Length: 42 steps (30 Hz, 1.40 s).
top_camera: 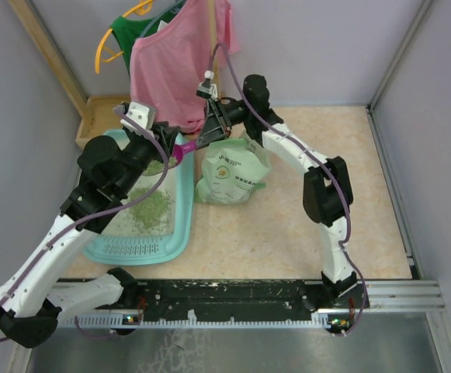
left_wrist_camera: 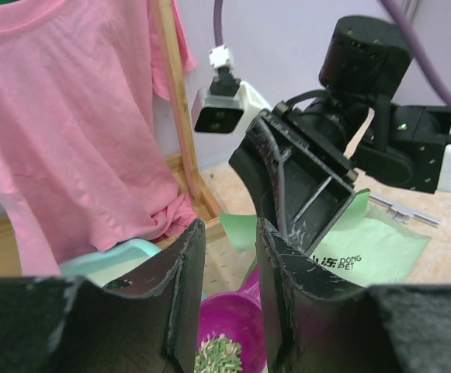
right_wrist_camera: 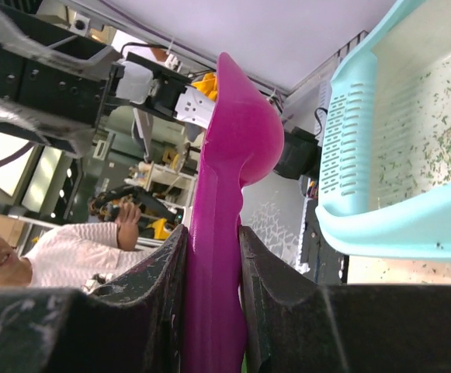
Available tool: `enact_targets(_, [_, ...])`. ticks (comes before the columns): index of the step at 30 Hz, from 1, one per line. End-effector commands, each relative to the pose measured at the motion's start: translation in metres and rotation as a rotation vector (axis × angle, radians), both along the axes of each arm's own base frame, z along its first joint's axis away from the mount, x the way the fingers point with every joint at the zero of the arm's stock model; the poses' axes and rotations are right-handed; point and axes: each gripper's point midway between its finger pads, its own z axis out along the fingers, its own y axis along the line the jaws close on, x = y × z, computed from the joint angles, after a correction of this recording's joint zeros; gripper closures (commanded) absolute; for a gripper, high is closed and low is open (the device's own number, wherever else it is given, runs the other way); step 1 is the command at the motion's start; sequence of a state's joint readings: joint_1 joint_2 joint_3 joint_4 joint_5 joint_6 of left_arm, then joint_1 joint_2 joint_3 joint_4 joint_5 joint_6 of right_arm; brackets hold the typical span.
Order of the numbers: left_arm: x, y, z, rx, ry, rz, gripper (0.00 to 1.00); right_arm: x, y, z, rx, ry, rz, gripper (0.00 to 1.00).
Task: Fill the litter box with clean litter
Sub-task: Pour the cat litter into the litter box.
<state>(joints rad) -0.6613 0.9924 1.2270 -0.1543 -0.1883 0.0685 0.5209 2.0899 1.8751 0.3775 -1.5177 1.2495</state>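
Observation:
The light-teal litter box (top_camera: 175, 247) lies at the left of the floor, with clean litter (top_camera: 152, 208) scattered as green granules over its base. My right gripper (right_wrist_camera: 212, 233) is shut on the handle of a magenta scoop (right_wrist_camera: 233, 116), which it holds over the box's far right corner (top_camera: 183, 150). The scoop's bowl (left_wrist_camera: 229, 330) carries a small heap of green litter (left_wrist_camera: 219, 356). My left gripper (left_wrist_camera: 227, 233) hangs just above that bowl, open, with nothing between its fingers. In the right wrist view the box (right_wrist_camera: 396, 225) with its slotted grille sits to the right.
A pale green litter bag (top_camera: 231, 172) stands open just right of the box. Behind hang a pink shirt (top_camera: 175, 62) and a green one on a yellow hanger (top_camera: 112, 48), by a wooden post (left_wrist_camera: 175, 101). A wooden tray (top_camera: 101, 116) sits back left. Walls enclose three sides.

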Motion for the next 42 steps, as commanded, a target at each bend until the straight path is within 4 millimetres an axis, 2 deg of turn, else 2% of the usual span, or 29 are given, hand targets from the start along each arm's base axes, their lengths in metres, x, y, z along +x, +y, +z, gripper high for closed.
enact_targets(1, [-0.006, 0.012, 0.011, -0.01, -0.033, 0.035, 0.61, -0.012, 0.018, 0.015, 0.072, -0.122, 0.054, 1.0])
enact_targets(7, [-0.009, 0.039, 0.036, -0.047, -0.079, 0.153, 0.62, -0.021, 0.034, 0.01, 0.082, -0.134, 0.093, 1.0])
enact_targets(12, [-0.004, 0.041, 0.047, -0.012, -0.095, 0.174, 0.61, -0.026, 0.04, 0.017, 0.097, -0.156, 0.103, 1.0])
enact_targets(19, [0.001, 0.036, 0.053, -0.006, -0.112, 0.168, 0.61, -0.022, 0.042, 0.019, 0.102, -0.166, 0.106, 1.0])
enact_targets(32, [-0.004, 0.048, 0.055, -0.019, -0.124, 0.208, 0.61, -0.013, 0.054, 0.015, 0.111, -0.176, 0.073, 1.0])
enact_targets(42, [0.002, 0.044, 0.052, 0.001, -0.112, 0.207, 0.61, -0.005, 0.067, -0.005, 0.106, -0.172, 0.074, 1.0])
